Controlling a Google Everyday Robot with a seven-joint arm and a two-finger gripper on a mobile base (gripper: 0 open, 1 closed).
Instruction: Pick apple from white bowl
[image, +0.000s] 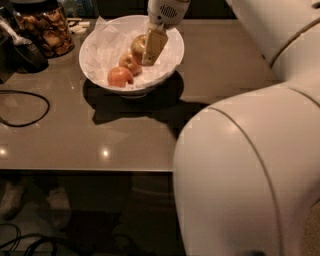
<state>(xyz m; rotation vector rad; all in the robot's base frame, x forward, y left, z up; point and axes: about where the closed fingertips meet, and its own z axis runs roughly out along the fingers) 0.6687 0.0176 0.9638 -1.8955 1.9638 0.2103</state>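
Note:
The white bowl (170, 50), lined with crumpled white paper, stands at the back of the grey table. My gripper (144, 56) reaches down into it from above. It is shut on the golden yellow-green apple (137, 46), which sits against the left side of the visible tan finger (154, 44) and is raised above the other fruit. An orange-red apple (129, 64) and a pink-red apple (120, 77) lie on the paper just below and to the left. The second finger is hidden behind the apple.
A glass jar of brown snacks (46, 27) and a dark object (22, 52) stand at the back left. A black cable (30, 112) loops on the table's left. My white arm body (250, 175) fills the right foreground. The table's front edge (85, 170) runs across the middle.

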